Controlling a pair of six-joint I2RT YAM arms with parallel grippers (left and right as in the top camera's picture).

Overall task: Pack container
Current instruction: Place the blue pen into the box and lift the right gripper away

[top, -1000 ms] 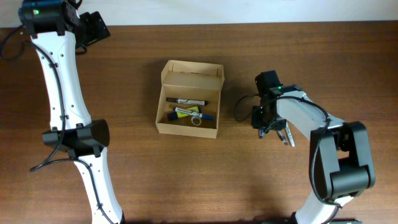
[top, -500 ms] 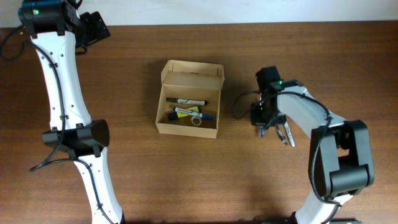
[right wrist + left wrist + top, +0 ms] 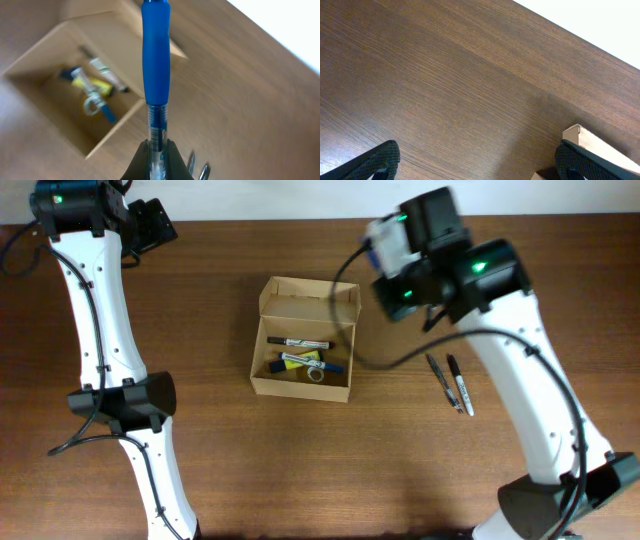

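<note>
Your right gripper (image 3: pixel 156 150) is pinched tight on a blue pen (image 3: pixel 155 55), gripping the clear barrel near one end, so most of the pen sticks out past the fingers. It looks light and stiff, but that smooth plastic could pivot in so short a hold; move gently. The container (image 3: pixel 298 388) sits mid-table, left of and nearer than your raised right arm, lid flap standing up on its far side. It already has a black marker (image 3: pixel 300 342), a blue marker, a yellow marker (image 3: pixel 305 362) and a small ring (image 3: pixel 315 375) inside. It's thin cardboard and likely to slide or dent if bumped, so lower the pen in from above. If you must steady it, take a side wall, not the flap. Two loose pens (image 3: pixel 452 384) lie on the table (image 3: pixel 300 470) to the right. Your left gripper (image 3: pixel 477 157) is spread wide and empty at the far left.
</note>
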